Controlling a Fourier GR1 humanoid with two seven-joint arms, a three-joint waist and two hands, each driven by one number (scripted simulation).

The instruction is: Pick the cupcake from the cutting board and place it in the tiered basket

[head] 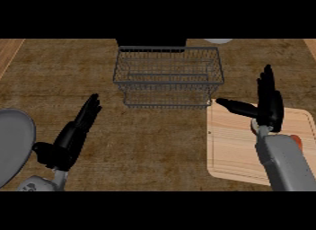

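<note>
A light wooden cutting board [234, 152] lies at the right of the counter. Only a small orange-red sliver of the cupcake [296, 140] shows on it, beside my right forearm, which hides the remainder. My right hand [269, 104] hovers open over the board's far edge, fingers straight and pointing away, thumb stretched left. The grey wire tiered basket [168, 76] stands at the back centre, just left of and beyond that hand. My left hand [73, 134] rests open at the lower left, fingers up.
A grey plate [7, 148] sits at the left edge, close to my left hand. A dark object [151, 42] stands behind the basket and a white round thing [218, 41] peeks in at the top. Lighter wood strips border the counter's left and right.
</note>
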